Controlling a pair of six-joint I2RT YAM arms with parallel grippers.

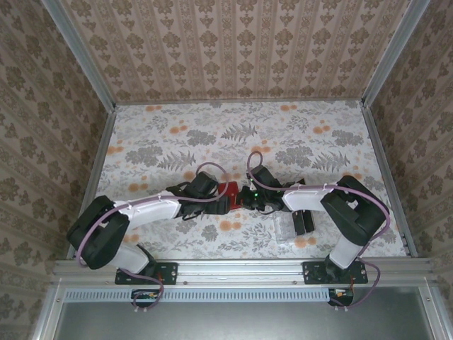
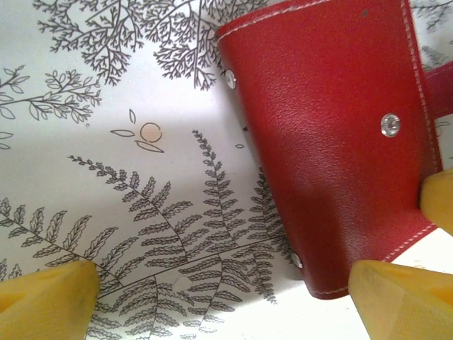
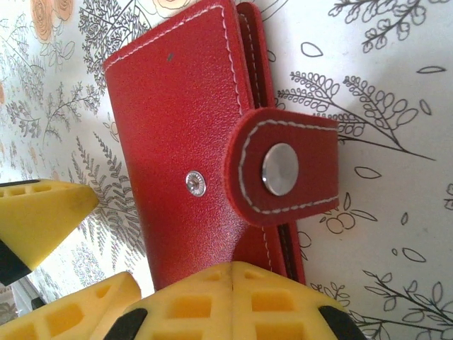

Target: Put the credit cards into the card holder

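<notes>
The red card holder (image 1: 230,193) lies folded on the floral table between both arms. Its strap flap (image 3: 287,168) with a metal snap sits off the stud (image 3: 196,183). A thin dark strip shows between its red leaves. My right gripper (image 3: 233,280) is shut, fingers pressed together, with the tips over the holder's near edge (image 3: 205,248). My left gripper (image 2: 219,287) is open, and its right finger (image 2: 403,297) lies against the holder's corner (image 2: 333,276). Black credit cards (image 1: 303,221) stand near the right arm.
A clear plastic slotted tray (image 1: 284,229) sits next to the black cards, in front of the right arm. Patterned walls enclose the table on three sides. Purple cables loop over both wrists.
</notes>
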